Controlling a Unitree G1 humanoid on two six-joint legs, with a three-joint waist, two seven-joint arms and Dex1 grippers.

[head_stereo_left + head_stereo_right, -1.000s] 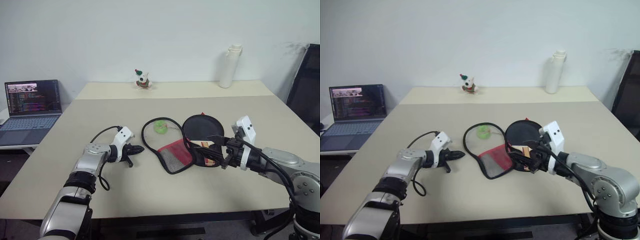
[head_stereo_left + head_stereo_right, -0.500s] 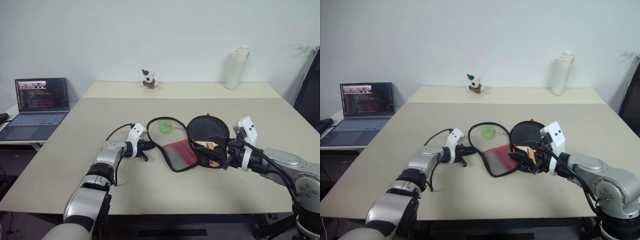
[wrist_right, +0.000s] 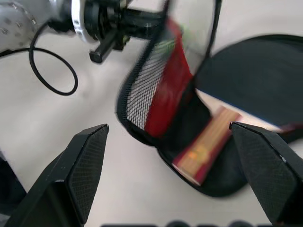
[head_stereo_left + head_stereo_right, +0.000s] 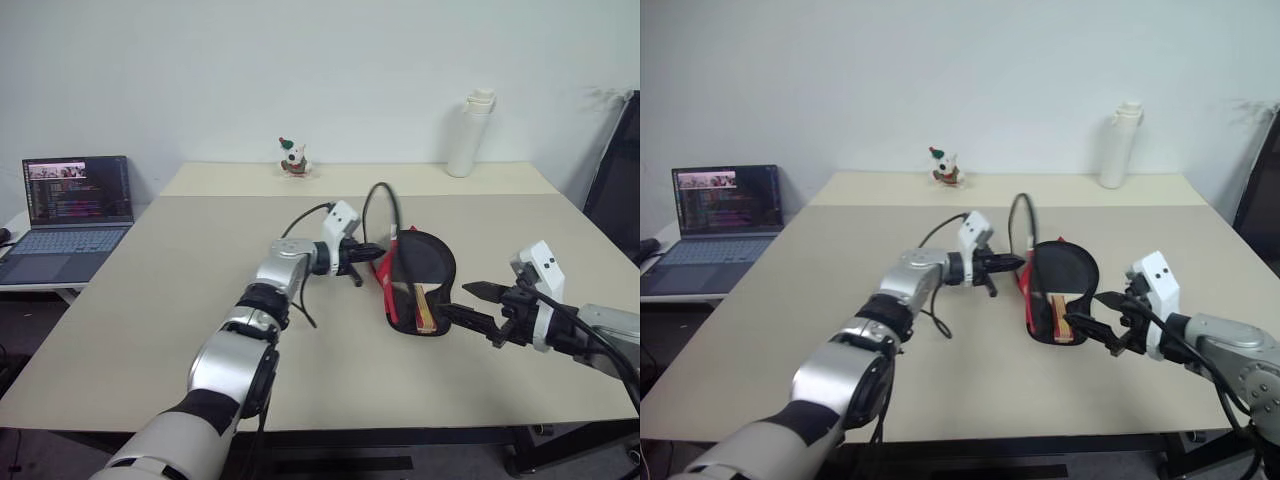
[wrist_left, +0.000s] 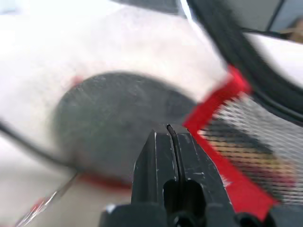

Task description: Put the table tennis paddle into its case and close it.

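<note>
Flap closing is your step: left gripper (image 4: 372, 252), fingers clamped on the case (image 4: 400, 300) lid's rim, folds it over the table tennis paddle (image 4: 425, 275) lying inside; right gripper (image 4: 480, 305) waits, fingers apart, just beside.

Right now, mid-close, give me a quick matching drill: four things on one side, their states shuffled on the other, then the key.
Things:
1. left tool
2. right tool
3. table tennis paddle
4. white bottle

States:
A. lying inside the case, wooden handle toward the robot
B. shut on the red flap, holding it raised on edge over the paddle
C. standing upright at the table's far edge
D. open, holding nothing, beside the case

Pairs: 1-B, 2-D, 3-A, 4-C
</note>
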